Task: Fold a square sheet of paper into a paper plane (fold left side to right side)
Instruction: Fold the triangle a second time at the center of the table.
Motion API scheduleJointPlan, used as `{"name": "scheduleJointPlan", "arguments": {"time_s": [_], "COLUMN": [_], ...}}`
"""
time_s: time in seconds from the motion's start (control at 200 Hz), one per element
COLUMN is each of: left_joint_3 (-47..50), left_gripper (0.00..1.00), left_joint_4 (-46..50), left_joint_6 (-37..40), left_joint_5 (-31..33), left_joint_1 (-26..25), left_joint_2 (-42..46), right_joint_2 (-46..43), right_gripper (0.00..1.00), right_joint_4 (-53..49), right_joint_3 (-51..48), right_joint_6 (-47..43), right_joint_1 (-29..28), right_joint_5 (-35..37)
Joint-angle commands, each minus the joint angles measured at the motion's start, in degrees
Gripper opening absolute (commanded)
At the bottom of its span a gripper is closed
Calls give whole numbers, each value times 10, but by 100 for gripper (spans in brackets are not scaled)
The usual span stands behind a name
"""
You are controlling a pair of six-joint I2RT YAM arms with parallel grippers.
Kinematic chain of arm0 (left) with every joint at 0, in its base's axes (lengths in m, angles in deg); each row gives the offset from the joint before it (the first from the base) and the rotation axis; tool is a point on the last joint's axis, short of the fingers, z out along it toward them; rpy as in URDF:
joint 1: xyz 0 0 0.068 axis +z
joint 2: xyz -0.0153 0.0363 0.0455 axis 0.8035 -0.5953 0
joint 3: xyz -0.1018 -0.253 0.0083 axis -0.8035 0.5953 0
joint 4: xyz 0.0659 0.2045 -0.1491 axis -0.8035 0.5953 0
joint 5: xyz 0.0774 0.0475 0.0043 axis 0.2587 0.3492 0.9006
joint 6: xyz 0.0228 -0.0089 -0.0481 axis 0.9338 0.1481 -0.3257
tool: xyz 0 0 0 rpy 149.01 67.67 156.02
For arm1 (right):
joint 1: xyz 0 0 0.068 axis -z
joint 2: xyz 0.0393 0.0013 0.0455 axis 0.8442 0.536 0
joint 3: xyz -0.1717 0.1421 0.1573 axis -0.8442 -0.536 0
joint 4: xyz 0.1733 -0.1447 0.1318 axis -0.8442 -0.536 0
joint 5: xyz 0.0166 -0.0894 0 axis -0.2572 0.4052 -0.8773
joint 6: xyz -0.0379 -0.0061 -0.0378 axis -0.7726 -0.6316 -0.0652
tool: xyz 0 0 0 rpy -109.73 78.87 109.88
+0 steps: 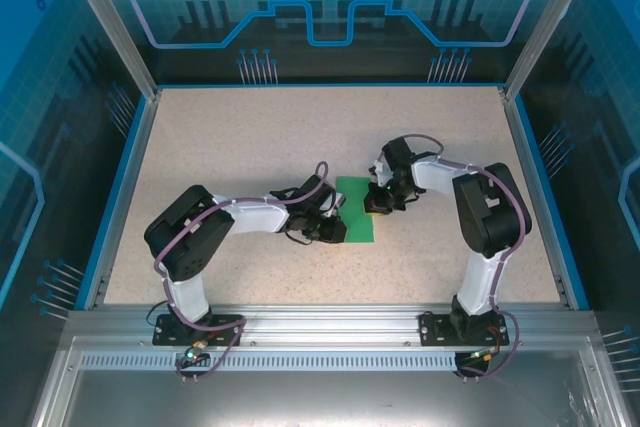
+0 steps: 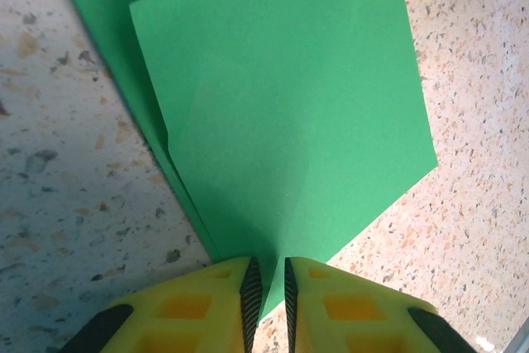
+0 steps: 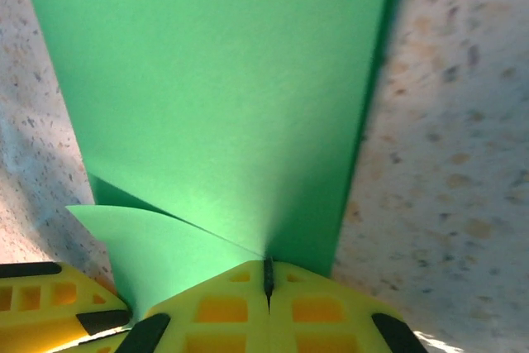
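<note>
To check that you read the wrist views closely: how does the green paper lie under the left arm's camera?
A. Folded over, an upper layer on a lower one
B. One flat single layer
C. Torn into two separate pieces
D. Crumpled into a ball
A: in the left wrist view the square sheet of paper shows an upper layer whose edge sits inside a darker lower layer along its left side.

1. Your left arm is reaching right across the table's middle, its left gripper (image 1: 335, 227) (image 2: 267, 303) pinching with only a thin slit showing between the jaws.
2. Your right arm is bending back leftward, its right gripper (image 1: 378, 205) (image 3: 267, 280) pressing fully closed, both grippers sitting near each other.
</note>
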Motion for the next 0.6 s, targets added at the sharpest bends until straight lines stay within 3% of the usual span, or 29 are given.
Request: {"name": "scheduleJointPlan", "arguments": {"time_s": [0.0, 0.26, 0.59], "left_joint_3": [26, 29, 25], "left_gripper": [21, 21, 22], "left_joint_4": [60, 52, 45], "left_joint_6": [13, 11, 7], "left_joint_5": [39, 35, 30], "left_joint_1": [-3, -3, -4], "left_joint_2": [-27, -10, 13], "right_joint_2": [20, -21, -74], "right_gripper": [0, 0, 0], "right_joint_4": [-15, -25, 45], "right_joint_3": [14, 24, -48], "right_joint_6": [-17, -26, 19], "right_joint_1": [26, 40, -16], "right_joint_5": [61, 57, -66]}}
